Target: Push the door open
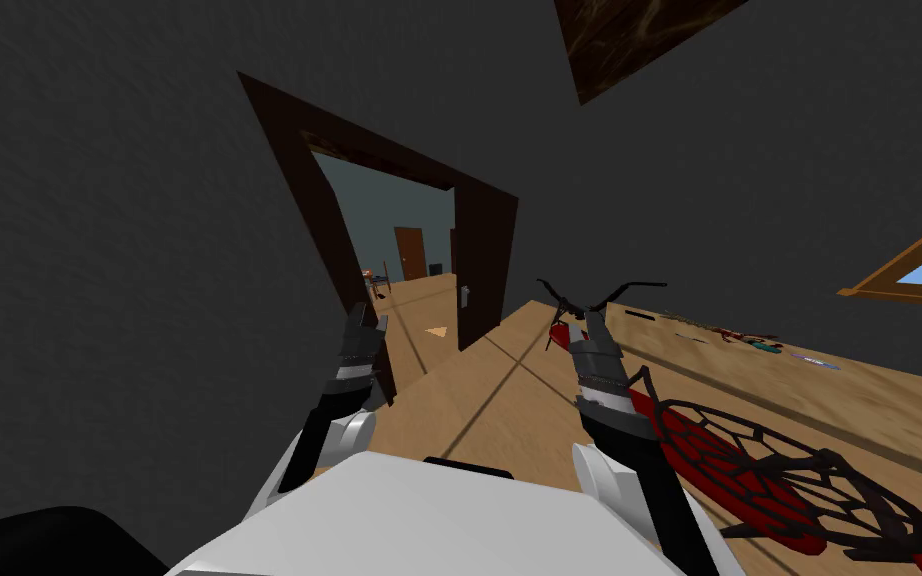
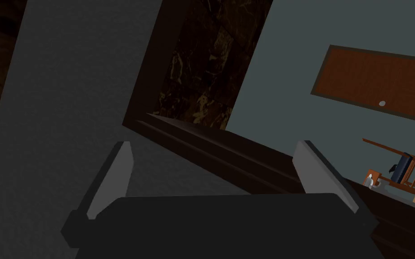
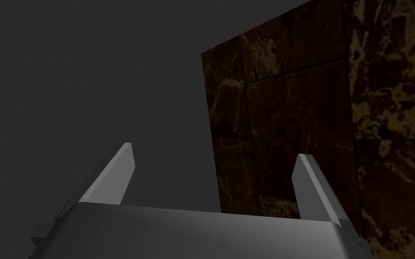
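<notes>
dark brown door (image 1: 486, 262) stands ajar at the right of its dark frame (image 1: 287, 140), left pincer (image 1: 369, 318) and right pincer (image 1: 584, 322) both wide, so i'd push slow with the right one near the pale handle (image 1: 465, 296)

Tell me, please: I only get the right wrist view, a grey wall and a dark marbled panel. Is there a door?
Observer: Yes. In the head view a dark door frame is ahead, and I see through it into another room.
Operator: Where's the other hand?
Observer: The left gripper is open, close to that frame.
Operator: Anything on the floor?
Observer: A dark metal chair with a red seat stands by the right arm.
</notes>
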Motion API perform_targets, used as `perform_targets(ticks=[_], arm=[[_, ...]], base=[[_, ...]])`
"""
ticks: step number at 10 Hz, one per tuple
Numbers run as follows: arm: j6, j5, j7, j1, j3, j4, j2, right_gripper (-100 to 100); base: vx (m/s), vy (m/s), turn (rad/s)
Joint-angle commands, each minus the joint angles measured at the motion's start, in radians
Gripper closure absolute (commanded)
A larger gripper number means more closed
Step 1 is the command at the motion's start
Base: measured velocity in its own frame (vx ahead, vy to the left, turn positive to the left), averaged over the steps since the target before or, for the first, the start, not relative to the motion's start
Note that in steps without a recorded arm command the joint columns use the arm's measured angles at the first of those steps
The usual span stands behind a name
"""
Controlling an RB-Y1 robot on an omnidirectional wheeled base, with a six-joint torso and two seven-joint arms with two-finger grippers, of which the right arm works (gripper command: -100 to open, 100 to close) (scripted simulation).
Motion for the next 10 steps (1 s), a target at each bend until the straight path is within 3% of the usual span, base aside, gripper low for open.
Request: perform_targets(ticks=[1, 8, 10], arm=[[0.001, -0.003, -0.008, -0.017, 0.025, 0.026, -0.009, -100], [0.005, -0.017, -0.046, -0.101, 0.144, 0.151, -0.044, -100], [0.007, -0.023, -0.062, -0.137, 0.196, 0.204, -0.056, -100]], base=[[0.109, -0.007, -0.06], [0.204, -0.021, -0.052], [0.157, -0.027, -0.07]])
